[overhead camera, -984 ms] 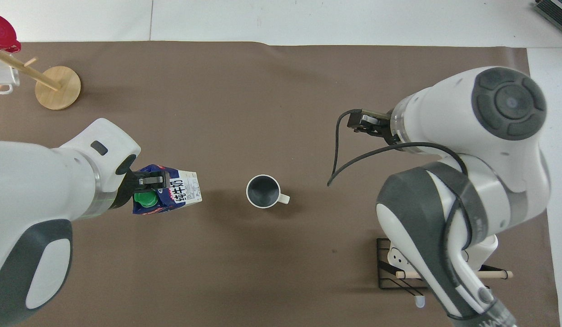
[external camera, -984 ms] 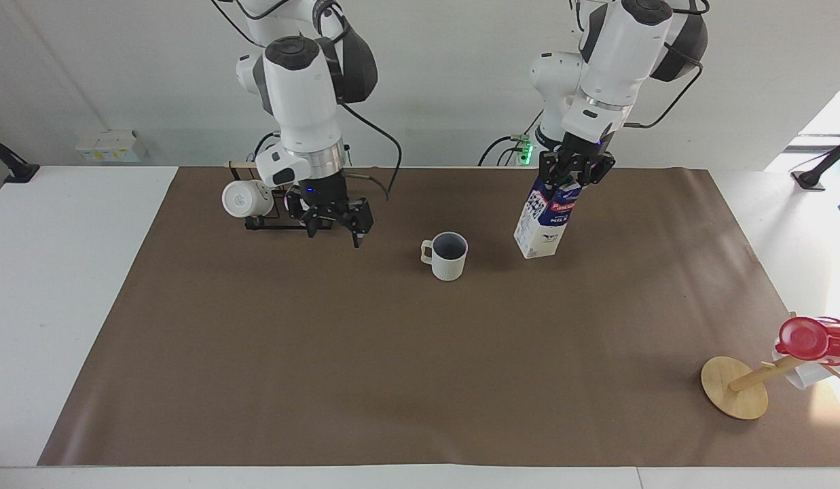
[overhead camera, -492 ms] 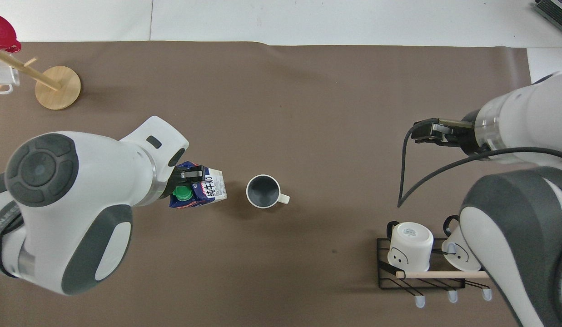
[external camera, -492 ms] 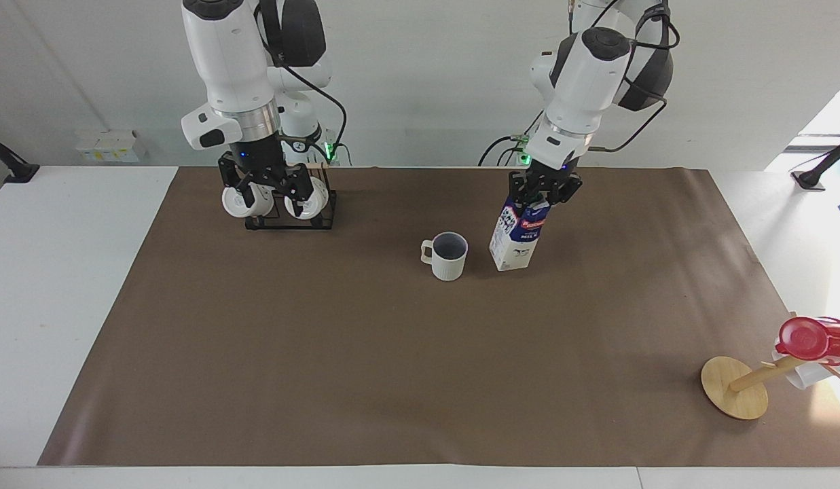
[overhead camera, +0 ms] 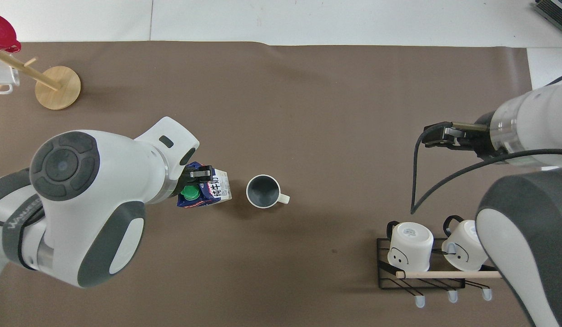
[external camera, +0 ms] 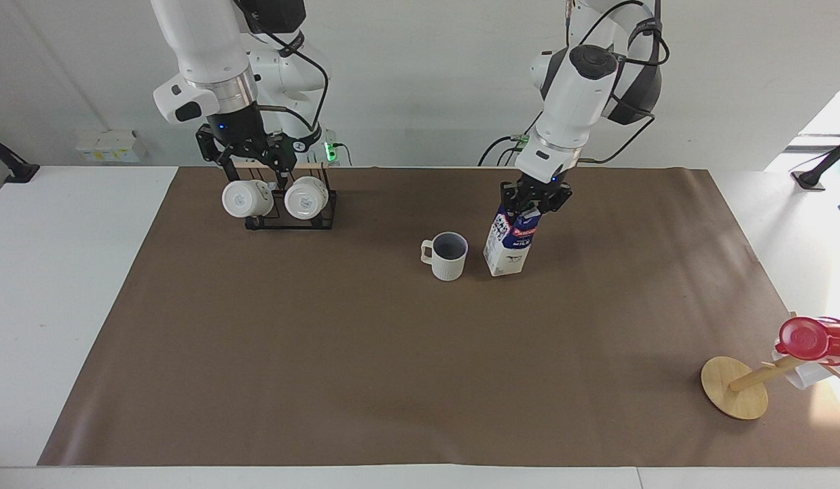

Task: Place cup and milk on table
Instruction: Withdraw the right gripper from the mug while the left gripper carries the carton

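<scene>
Cup [external camera: 449, 256] sits upright mid-counter [external camera: 392, 353], that half done. Left gripper [external camera: 532, 202] pinches the top of the milk [external camera: 509, 243], tilted, base at the paper just beside the cup; release remains. Right gripper [external camera: 246, 151] moves away, fingers spread, high beside the mug rack [external camera: 284, 204].

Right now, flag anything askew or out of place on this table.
The milk leans: its top tips toward the left arm's end while the left gripper is shut on it, beside the upright cup. The wooden stand is upright. Nothing spilled.
</scene>
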Controlling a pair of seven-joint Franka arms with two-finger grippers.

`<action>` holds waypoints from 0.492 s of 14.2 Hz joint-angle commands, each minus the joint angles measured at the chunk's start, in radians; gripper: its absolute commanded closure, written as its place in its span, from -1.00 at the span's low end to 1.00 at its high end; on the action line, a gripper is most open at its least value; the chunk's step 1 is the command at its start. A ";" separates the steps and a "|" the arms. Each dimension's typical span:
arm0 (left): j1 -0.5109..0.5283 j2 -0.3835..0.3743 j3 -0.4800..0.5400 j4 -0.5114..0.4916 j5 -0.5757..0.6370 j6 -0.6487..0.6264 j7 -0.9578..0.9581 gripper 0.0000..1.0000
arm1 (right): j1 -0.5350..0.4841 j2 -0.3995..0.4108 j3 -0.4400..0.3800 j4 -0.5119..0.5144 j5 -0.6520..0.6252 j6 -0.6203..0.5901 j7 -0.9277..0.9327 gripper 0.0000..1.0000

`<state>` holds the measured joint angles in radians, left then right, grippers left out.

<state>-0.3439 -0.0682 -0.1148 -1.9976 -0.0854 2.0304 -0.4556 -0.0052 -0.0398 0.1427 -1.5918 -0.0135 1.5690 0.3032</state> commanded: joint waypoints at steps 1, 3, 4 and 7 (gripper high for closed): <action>-0.021 -0.008 0.015 -0.041 0.021 0.011 -0.014 0.03 | -0.021 0.015 0.003 0.039 0.018 -0.078 -0.044 -1.00; -0.033 -0.016 0.015 -0.062 0.027 0.033 -0.014 0.03 | -0.027 0.040 0.003 0.085 0.020 -0.119 -0.082 -1.00; -0.033 -0.015 0.015 -0.063 0.027 0.039 -0.015 0.03 | -0.027 0.041 0.003 0.090 0.018 -0.127 -0.087 -1.00; -0.033 -0.005 0.015 -0.088 0.029 0.077 -0.017 0.03 | -0.028 0.034 0.002 0.078 0.020 -0.092 -0.095 -1.00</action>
<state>-0.3525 -0.0669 -0.1168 -2.0503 -0.0777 2.0585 -0.4556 -0.0163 -0.0175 0.1402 -1.5358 -0.0131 1.4743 0.2448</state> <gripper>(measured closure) 0.511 0.000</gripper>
